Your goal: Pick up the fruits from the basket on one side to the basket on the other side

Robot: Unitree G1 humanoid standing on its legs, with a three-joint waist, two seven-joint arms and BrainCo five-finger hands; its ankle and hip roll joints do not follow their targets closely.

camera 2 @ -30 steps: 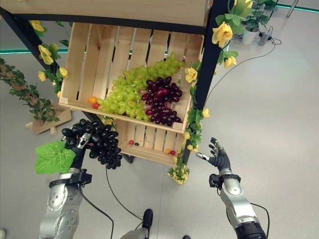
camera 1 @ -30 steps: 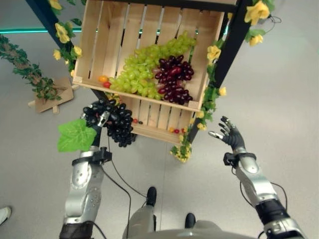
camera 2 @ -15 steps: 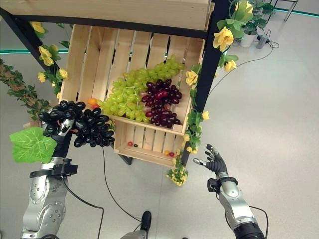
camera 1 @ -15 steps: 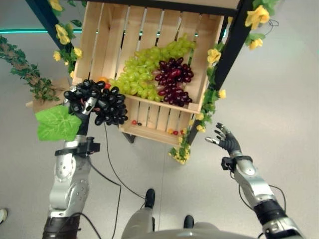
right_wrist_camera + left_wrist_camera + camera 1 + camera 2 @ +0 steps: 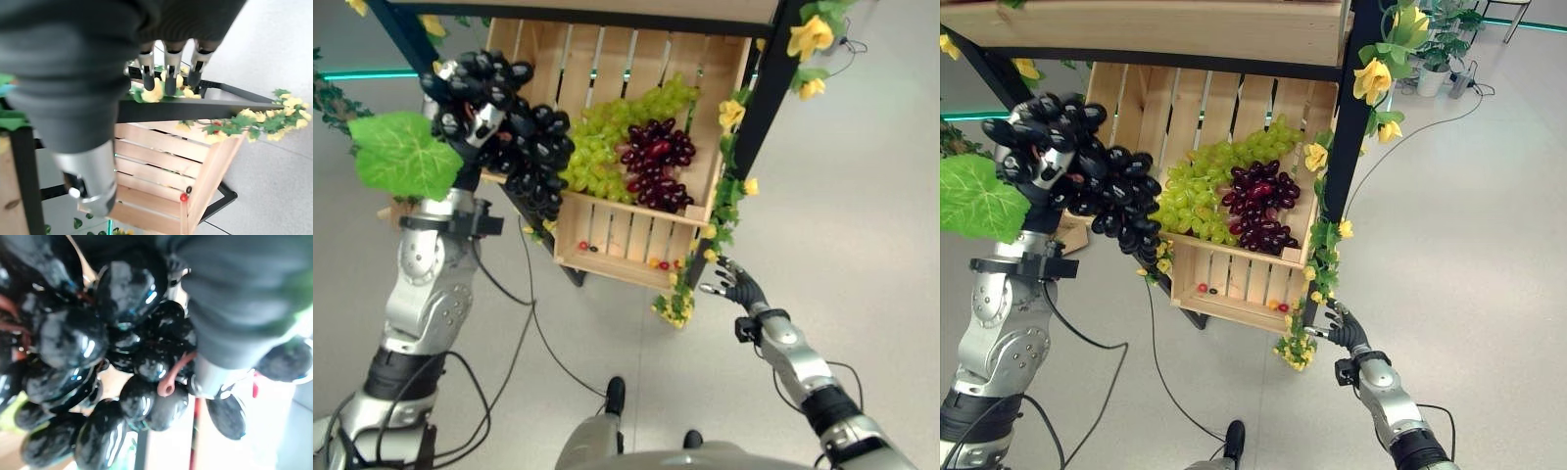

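My left hand (image 5: 481, 119) is shut on a bunch of black grapes (image 5: 527, 149) with a big green leaf (image 5: 401, 152). It holds the bunch high, in front of the left end of the upper wooden crate (image 5: 729, 88). In the left wrist view the black grapes (image 5: 98, 357) hang right against the hand. Green grapes (image 5: 607, 147) and dark red grapes (image 5: 656, 162) lie in that crate. A lower crate (image 5: 626, 235) below it holds a few small red and orange fruits (image 5: 584, 247). My right hand (image 5: 734, 287) is open, low beside the shelf's right post, its fingers (image 5: 168, 68) straight.
A black shelf frame (image 5: 766, 93) trimmed with yellow flowers (image 5: 808, 34) and green vines carries both crates. A flower cluster (image 5: 675, 304) hangs at the post's foot, close to my right hand. Potted plants (image 5: 1430, 54) stand far right. Grey floor opens to the right.
My left arm has lifted the black grapes up from beside the lower crate to the upper crate's left end. The right hand has sunk lower and nearer the post.
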